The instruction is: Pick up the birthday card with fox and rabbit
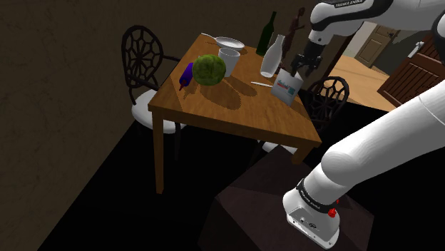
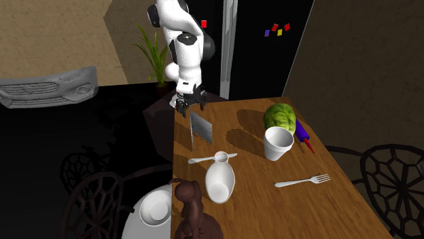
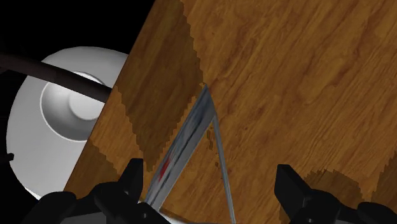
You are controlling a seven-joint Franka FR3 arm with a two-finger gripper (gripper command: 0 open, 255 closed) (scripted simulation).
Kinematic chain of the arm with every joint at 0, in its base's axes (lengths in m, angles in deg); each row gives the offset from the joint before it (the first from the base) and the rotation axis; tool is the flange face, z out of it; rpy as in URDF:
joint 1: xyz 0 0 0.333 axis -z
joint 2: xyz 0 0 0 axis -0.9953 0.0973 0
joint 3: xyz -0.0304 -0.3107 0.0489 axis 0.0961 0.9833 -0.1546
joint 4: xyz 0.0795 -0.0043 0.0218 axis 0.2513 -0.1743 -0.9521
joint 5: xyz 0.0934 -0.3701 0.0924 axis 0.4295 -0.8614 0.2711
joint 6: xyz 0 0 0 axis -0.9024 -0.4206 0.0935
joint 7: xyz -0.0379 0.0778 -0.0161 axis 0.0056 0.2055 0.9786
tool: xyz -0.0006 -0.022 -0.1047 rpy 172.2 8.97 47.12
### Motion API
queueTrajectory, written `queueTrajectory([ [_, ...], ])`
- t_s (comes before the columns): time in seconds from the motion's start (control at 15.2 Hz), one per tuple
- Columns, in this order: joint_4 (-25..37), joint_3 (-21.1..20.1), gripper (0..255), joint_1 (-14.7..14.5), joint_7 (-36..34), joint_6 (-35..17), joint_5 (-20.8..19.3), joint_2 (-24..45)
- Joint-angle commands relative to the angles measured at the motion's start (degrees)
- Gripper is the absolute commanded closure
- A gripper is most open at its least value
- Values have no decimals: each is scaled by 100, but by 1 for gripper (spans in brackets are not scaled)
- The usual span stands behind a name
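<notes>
Closely, card [image 3: 191,137] edge-on — fingers [image 3: 132,184] apart (printed, shoulder view)

Dim room. A square wooden table [image 1: 235,110] stands in the middle. At its side on the shoulder view's left is a chair [image 1: 145,60] with a dark, web-patterned round back and a white seat. A second chair [image 1: 329,94] with the same kind of back stands at the table's right side. A dull olive-brown wall [image 1: 64,64] rises behind. The floor [image 1: 93,207] under the table is very dark.

Far right is a brighter area with a tan floor [image 1: 355,71], a pale panelled door [image 1: 374,44] and a reddish-brown wooden piece [image 1: 413,75]. In the second exterior view, a leafy plant [image 2: 153,51] and the front of a grey car lie beyond the table.
</notes>
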Motion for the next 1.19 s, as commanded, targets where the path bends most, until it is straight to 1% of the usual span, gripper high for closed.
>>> queueTrajectory([
  [0.0, -60, 65, 0, 17, 51, -140, 28, 110],
  [0.33, -360, 115, 0, 23, 72, -533, 50, 211],
  [0.53, -392, 121, 0, 23, 76, -578, 53, 225],
  [0.59, -397, 120, 255, 23, 74, -583, 53, 225],
  [1.12, -402, 122, 255, 24, 76, -587, 52, 224],
])
